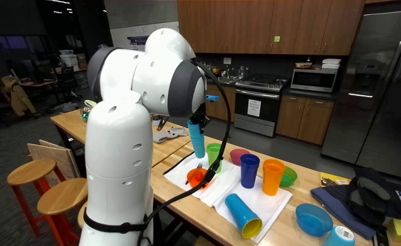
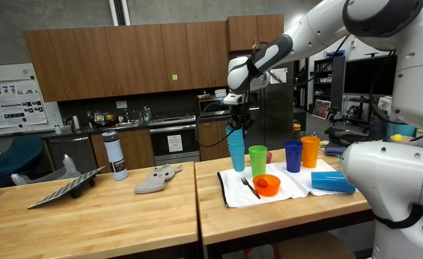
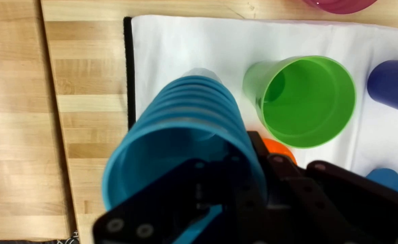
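Note:
A tall stack of light blue cups stands upright at the cloth's far left in both exterior views. My gripper is shut on the top cup's rim, one finger inside and one outside. I cannot tell whether the stack's base touches the cloth. A green cup stands close beside it. An orange bowl with a red-orange round thing inside is in front. A black fork lies beside the bowl.
A white cloth lies beneath. A dark blue cup, an orange cup and a toppled blue cup are further along. Pink, green and blue bowls sit around. A grey knitted toy lies on the adjoining table.

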`<state>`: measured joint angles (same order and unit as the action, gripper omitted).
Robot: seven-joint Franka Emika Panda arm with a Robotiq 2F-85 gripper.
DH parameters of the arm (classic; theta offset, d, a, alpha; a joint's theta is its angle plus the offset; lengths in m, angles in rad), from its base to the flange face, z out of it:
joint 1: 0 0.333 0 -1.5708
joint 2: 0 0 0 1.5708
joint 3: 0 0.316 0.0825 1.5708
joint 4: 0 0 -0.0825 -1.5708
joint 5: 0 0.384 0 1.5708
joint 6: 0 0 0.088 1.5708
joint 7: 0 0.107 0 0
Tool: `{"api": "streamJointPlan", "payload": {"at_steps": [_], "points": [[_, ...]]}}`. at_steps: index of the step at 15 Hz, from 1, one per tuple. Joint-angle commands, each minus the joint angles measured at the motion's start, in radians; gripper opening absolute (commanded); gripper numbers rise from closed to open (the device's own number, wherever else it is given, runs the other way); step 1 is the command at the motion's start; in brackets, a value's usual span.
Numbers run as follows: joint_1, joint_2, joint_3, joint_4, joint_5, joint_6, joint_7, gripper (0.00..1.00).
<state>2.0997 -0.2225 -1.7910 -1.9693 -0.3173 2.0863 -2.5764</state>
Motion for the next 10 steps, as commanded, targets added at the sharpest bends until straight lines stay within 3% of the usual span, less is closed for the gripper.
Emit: {"api": "streamJointPlan", "payload": {"at_steps": [1, 3, 4, 10], "points": [[0.151, -0.111, -0.107, 0.055, -0.091, -0.016, 0.066, 0.02], [0.222, -0.151, -0.156, 0.084, -0.132, -0.022, 0.090, 0.02], [0.175, -0.238, -0.073, 0.103, -0.230, -0.048, 0.154, 0.02], [0.281, -0.386, -0.107, 0.200, -0.382, -0.101, 0.225, 0.02]]}}
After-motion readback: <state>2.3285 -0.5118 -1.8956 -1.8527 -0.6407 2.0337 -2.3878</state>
